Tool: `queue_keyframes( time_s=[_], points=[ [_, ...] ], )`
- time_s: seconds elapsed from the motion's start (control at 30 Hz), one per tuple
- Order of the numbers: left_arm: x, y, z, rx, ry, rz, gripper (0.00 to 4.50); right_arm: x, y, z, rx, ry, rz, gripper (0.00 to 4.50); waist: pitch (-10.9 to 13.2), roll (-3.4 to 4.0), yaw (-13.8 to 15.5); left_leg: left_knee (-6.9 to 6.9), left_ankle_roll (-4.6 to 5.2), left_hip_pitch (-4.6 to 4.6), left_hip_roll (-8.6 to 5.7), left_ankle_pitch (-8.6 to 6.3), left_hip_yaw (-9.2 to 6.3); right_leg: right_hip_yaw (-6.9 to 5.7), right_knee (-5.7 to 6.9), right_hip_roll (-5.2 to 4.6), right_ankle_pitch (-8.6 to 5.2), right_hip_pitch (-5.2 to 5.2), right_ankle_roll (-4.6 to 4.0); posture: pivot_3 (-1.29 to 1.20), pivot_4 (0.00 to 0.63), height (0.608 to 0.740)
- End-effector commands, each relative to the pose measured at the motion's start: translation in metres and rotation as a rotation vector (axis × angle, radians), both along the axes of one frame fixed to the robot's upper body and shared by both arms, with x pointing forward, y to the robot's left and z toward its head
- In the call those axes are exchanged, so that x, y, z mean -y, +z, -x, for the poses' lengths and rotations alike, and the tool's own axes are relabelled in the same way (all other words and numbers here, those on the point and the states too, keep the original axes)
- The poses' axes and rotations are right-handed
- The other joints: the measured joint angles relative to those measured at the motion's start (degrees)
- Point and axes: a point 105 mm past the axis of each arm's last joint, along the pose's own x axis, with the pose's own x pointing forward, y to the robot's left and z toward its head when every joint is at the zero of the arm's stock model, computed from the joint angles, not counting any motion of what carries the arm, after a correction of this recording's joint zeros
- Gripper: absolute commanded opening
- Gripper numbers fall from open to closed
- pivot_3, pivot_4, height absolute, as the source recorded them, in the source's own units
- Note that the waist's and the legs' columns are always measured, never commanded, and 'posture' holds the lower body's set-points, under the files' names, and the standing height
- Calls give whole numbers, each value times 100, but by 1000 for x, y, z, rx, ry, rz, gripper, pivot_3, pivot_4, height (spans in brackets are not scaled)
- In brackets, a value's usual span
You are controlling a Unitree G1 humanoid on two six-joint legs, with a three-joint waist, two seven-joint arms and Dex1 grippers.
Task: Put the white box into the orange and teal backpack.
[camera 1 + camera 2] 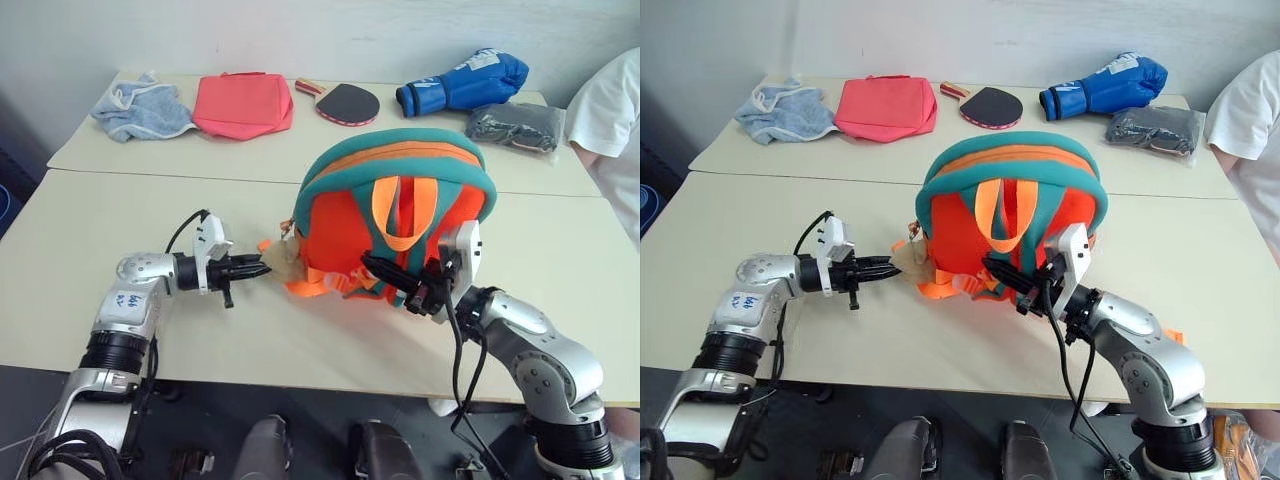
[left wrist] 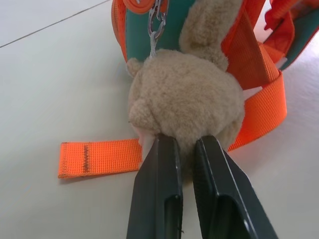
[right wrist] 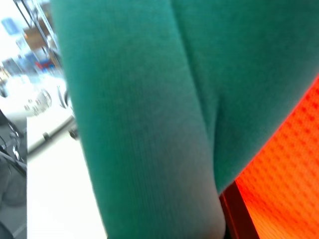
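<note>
The orange and teal backpack (image 1: 400, 165) stands upright in the middle of the near table, its orange loop facing me. The white box is out of view. My left gripper (image 1: 262, 268) reaches level toward the backpack's left side. Its fingers (image 2: 159, 189) are closed to a narrow gap on the tan plush bear (image 2: 184, 94), which hangs there from a metal chain. An orange strap (image 2: 99, 158) lies flat on the table beside it. My right gripper (image 1: 375, 266) presses against the backpack's lower front, shut on the teal strap. In the right wrist view, teal fabric (image 3: 149, 99) sits right up against the camera.
On the far table lie a blue towel (image 1: 142, 108), a red pouch (image 1: 242, 104), a table tennis paddle (image 1: 345, 102), a blue boxing glove (image 1: 465, 82) and a grey packet (image 1: 515, 126). A person's white sleeve (image 1: 615, 110) is at the right edge.
</note>
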Motion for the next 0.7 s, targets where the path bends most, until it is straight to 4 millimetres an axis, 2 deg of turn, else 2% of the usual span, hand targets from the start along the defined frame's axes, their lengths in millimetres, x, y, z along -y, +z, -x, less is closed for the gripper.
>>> queue_keyframes(
  time_s=[0.03,0.13,0.2,0.3,0.4,0.47,0.57,0.7],
  points=[
    [-5,16,2,28,6,60,1223,5,12,7,80,-10,-10,339,0,0,-13,-1,0,-1,0,0,0,0,0,0,0,-1,0,0,150,740],
    [-16,14,12,10,-1,37,2143,9,3,19,113,47,131,1359,0,0,-24,-3,-1,-1,0,1,3,-6,-1,3,0,-4,0,0,150,740],
    [-32,12,23,-1,9,-2,2725,25,5,29,136,32,203,1992,0,0,-26,-6,1,-1,-2,-1,11,-5,-2,2,0,-8,0,0,150,740],
    [-59,9,38,23,52,-55,3638,64,0,38,105,-59,278,3043,0,0,-41,-14,1,0,4,-3,11,3,-12,2,0,-7,0,0,150,740],
    [-78,5,57,37,66,-103,4466,111,-25,50,73,-109,467,3966,0,0,-22,-14,3,3,6,-4,8,0,-16,1,0,1,0,0,150,740],
    [-87,0,68,68,101,-155,4500,139,-29,56,78,-138,500,4481,1,0,-18,-15,30,19,6,-20,7,-1,-38,-2,0,26,0,0,150,740],
    [-91,-2,80,105,119,-157,4500,175,-31,46,80,-246,512,4481,2,2,-38,-29,46,108,6,-52,10,0,-90,-11,0,121,-1,0,150,740],
    [-91,-11,90,124,147,-200,4500,192,-32,35,157,-290,557,4481,3,7,-48,-41,35,142,9,-61,3,-1,-112,-20,-1,156,-5,0,150,740]
  ],
)
